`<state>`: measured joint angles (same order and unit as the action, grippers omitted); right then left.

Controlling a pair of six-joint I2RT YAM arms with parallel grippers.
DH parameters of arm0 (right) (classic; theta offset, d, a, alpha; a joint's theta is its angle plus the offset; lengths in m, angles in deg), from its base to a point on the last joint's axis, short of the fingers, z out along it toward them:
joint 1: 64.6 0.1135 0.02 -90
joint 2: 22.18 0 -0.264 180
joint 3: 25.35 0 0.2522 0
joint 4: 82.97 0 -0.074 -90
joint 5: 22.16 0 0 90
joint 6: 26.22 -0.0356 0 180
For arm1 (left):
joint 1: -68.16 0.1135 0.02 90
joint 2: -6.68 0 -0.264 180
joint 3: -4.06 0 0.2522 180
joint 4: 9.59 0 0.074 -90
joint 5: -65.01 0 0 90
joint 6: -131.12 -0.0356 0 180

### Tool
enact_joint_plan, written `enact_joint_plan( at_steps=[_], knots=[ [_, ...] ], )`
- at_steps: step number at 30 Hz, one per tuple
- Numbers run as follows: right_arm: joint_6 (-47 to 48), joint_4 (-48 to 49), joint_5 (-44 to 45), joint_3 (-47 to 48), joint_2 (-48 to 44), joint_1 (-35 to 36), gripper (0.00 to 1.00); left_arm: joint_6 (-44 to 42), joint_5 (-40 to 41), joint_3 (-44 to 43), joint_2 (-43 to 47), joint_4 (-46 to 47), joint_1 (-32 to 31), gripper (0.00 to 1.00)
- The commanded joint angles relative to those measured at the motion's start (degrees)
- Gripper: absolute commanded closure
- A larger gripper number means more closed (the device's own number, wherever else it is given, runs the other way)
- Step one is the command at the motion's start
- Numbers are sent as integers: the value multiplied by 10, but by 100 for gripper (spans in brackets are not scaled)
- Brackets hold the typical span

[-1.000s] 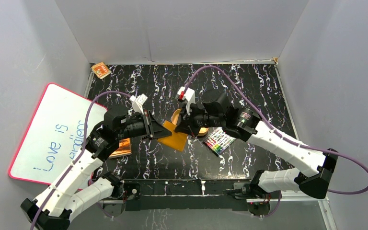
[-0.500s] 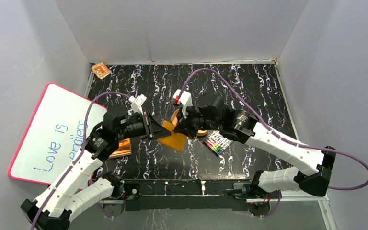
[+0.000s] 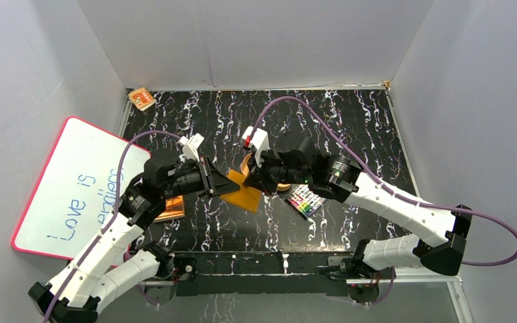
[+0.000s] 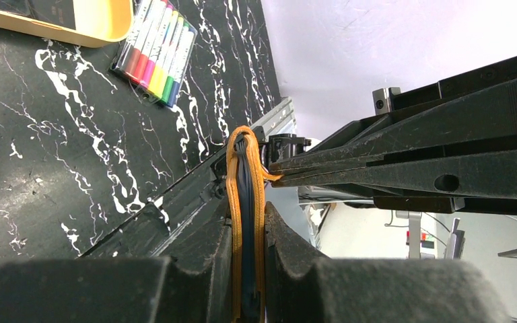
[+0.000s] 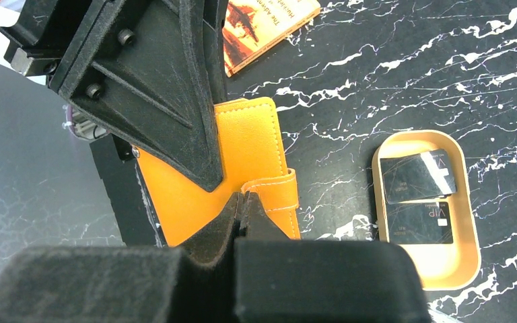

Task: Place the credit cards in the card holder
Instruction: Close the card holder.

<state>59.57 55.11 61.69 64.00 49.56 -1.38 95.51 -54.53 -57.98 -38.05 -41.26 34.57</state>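
The card holder (image 3: 248, 196), an orange wallet, is held off the table at mid-table. My left gripper (image 3: 232, 183) is shut on it; in the left wrist view the wallet (image 4: 237, 202) stands edge-on between the fingers, with dark-blue inner layers showing. My right gripper (image 5: 242, 200) is shut on the wallet's snap tab (image 5: 279, 195), which shows pinched in the left wrist view (image 4: 269, 176). Two black credit cards (image 5: 417, 176) (image 5: 419, 222) lie in the tan oval tray (image 5: 468, 262), to the right of the wallet (image 5: 256, 141). In the top view the cards are hidden by the right arm.
A pack of coloured markers (image 3: 307, 198) lies right of the tray (image 3: 246, 163). An orange printed booklet (image 3: 171, 207) lies under the left arm. A whiteboard (image 3: 74, 188) leans at the left. A small orange item (image 3: 141, 99) sits in the back left corner.
My right gripper has shifted slightly left, closing in on the wallet's tab. The left gripper has kept the wallet almost in place.
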Motion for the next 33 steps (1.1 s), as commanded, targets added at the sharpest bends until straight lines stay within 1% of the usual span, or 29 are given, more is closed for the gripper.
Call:
enact_joint_plan(
  at_steps=[1,11,33],
  knots=[
    [-7,-4,-23,-10,15,12,100,31,-43,-9,25,109,-2,100],
    [-29,25,-50,-30,22,13,100,40,-57,-9,33,131,-2,100],
    [-47,31,-61,-48,35,25,100,57,-58,-18,52,156,-2,100]
  ],
)
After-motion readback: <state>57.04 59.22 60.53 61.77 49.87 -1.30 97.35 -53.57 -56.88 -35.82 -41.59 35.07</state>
